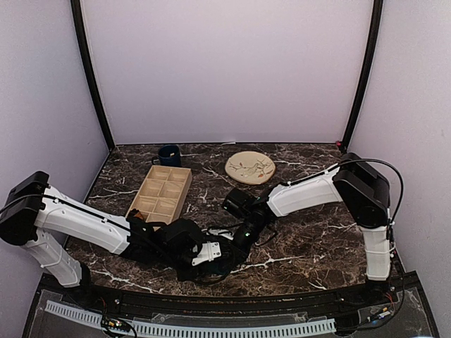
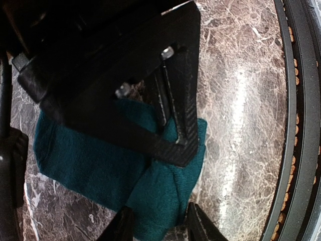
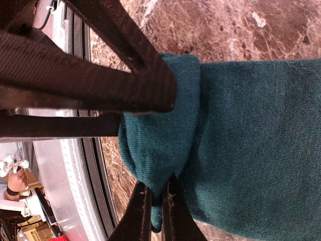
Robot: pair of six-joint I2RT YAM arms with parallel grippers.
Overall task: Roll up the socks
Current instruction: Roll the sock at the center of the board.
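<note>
At the far left the white left arm (image 1: 77, 222) reaches in low across the dark brown, white-veined marble tabletop (image 1: 310, 239). Behind it sits a pale wooden tray with eight compartments (image 1: 161, 193), and a dark blue mug (image 1: 169, 155) stands just beyond the tray's far end.

Near the front edge, in front of the tray, the left claw (image 2: 160, 226) is closed around the bunched, folded end of a dark teal-green knitted sock (image 2: 90, 165). One finger presses on each side of the fold. The rest of the sock lies flat on the tabletop. From above it is almost wholly hidden under the two black claws, which meet there.

Just to the right, the right claw (image 3: 158, 211) is clenched nearly tight, its tips down on the same folded end. A nip of cloth is caught between them.

Further back and to the right lies a round cream plate with a leafy pattern (image 1: 250, 167). The white right arm (image 1: 310, 191) comes in from the right side.
</note>
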